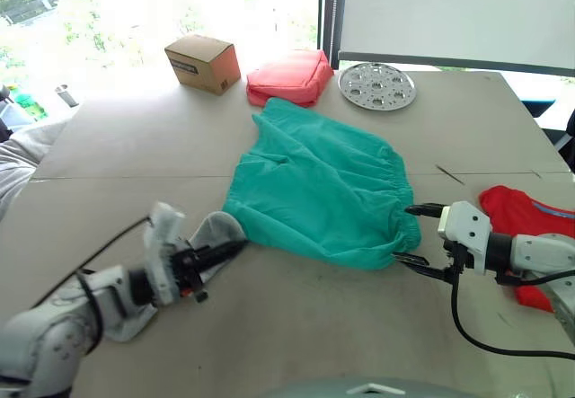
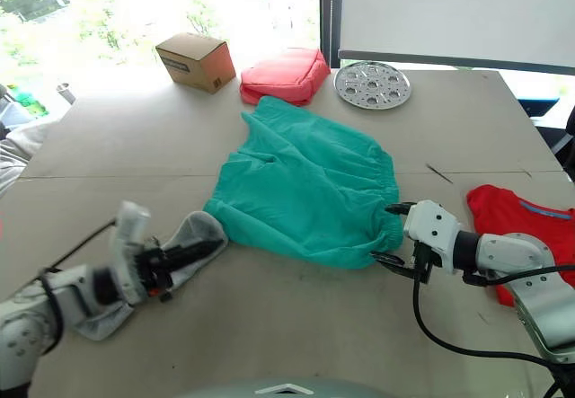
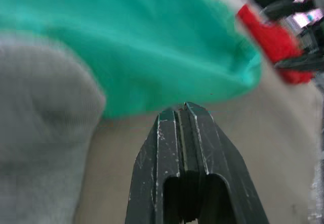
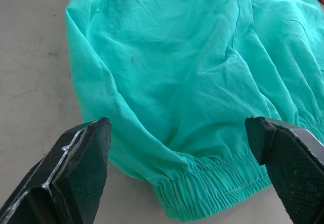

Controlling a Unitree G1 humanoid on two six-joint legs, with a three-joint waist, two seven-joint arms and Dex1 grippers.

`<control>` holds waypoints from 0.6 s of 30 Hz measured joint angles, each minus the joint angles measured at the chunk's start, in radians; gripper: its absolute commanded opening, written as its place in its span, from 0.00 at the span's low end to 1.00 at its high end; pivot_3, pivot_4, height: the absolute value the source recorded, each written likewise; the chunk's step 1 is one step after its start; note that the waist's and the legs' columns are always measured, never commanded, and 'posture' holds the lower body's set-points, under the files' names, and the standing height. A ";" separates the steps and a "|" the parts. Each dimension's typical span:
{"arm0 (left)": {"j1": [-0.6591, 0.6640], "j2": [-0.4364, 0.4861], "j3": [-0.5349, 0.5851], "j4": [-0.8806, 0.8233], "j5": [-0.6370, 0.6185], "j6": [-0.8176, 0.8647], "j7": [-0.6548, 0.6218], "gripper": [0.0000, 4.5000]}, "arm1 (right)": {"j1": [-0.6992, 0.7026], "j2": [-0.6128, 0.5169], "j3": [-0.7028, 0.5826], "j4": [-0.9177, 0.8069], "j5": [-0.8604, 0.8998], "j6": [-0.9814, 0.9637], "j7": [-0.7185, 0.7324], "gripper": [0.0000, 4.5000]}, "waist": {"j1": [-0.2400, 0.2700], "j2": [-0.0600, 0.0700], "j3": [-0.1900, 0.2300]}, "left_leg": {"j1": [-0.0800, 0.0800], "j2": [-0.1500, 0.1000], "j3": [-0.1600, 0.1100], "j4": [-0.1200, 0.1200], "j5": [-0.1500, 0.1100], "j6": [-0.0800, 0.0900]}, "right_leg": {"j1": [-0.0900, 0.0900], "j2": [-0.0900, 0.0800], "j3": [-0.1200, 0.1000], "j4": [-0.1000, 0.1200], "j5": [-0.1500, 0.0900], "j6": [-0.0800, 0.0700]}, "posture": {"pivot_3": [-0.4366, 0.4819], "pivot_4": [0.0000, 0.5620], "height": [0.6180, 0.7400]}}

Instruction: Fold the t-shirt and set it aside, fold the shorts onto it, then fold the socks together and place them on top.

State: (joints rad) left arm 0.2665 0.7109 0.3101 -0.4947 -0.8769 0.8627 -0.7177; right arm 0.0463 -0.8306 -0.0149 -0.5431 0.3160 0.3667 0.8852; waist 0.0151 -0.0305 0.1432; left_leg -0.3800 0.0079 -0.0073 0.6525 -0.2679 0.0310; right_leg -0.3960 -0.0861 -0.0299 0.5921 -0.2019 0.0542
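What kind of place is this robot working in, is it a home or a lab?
Probably a lab or test room, not a home. The clothes lie on a table of bare joined boards, a big window runs behind it, and odd props share the top: a cardboard box and a perforated metal disc.

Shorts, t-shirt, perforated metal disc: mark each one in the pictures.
Shorts (image 1: 314, 182), left eye view, middle of the teal cloth.
T-shirt (image 2: 517, 223), right eye view, red cloth beside the right arm.
Perforated metal disc (image 1: 377, 84), left eye view, centre of the round plate.
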 measured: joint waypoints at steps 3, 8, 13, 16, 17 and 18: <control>0.049 0.005 -0.064 0.001 0.134 -0.075 0.022 0.02 | 0.000 0.004 0.000 -0.012 0.000 0.001 -0.001 1.00 | 0.001 -0.001 0.000 | 0.000 0.000 0.000 0.000 0.000 0.000 | 0.000 0.000 0.000 0.000 0.000 0.000 | 0.48 0.27 0.99; 0.054 -0.048 -0.009 0.043 0.227 -0.180 0.090 0.02 | 0.000 0.012 0.003 -0.029 0.001 0.009 -0.003 1.00 | 0.004 0.000 0.000 | 0.000 0.001 -0.001 0.000 0.000 0.000 | 0.000 -0.001 -0.001 0.000 0.000 0.000 | 0.48 0.27 0.99; -0.033 -0.105 0.144 0.171 0.290 -0.237 0.245 0.02 | -0.003 0.016 0.009 -0.027 0.000 0.017 -0.004 1.00 | 0.004 -0.001 0.000 | -0.001 0.000 -0.002 0.000 0.000 0.000 | 0.000 -0.001 -0.002 0.000 0.000 0.000 | 0.48 0.27 0.99; -0.055 -0.105 0.168 0.201 0.307 -0.265 0.251 0.02 | -0.004 0.016 0.011 -0.026 -0.001 0.017 -0.002 1.00 | 0.005 -0.001 -0.001 | -0.001 0.000 -0.002 0.000 0.000 0.000 | 0.000 -0.001 -0.002 0.000 0.000 0.000 | 0.48 0.27 0.99; -0.068 -0.105 0.168 0.202 0.296 -0.267 0.229 0.02 | -0.005 0.016 0.013 -0.025 -0.001 0.017 -0.001 1.00 | 0.006 -0.001 0.000 | -0.001 0.000 -0.002 0.000 0.000 0.000 | 0.000 -0.001 -0.003 0.000 0.000 0.000 | 0.48 0.27 0.99; -0.090 -0.103 0.169 0.200 0.259 -0.259 0.194 0.02 | -0.008 0.016 0.017 -0.024 -0.001 0.017 0.001 1.00 | 0.008 -0.001 -0.001 | -0.001 0.000 -0.002 0.001 0.000 0.000 | 0.000 -0.001 -0.003 0.000 0.000 0.000 | 0.48 0.27 0.99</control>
State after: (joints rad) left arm 0.1761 0.6075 0.4794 -0.2950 -0.6175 0.6041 -0.5241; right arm 0.0385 -0.8143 0.0025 -0.5671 0.3155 0.3839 0.8861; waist 0.0233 -0.0319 0.1427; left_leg -0.3811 0.0080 -0.0095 0.6530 -0.2679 0.0309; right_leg -0.3961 -0.0871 -0.0328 0.5922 -0.2019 0.0541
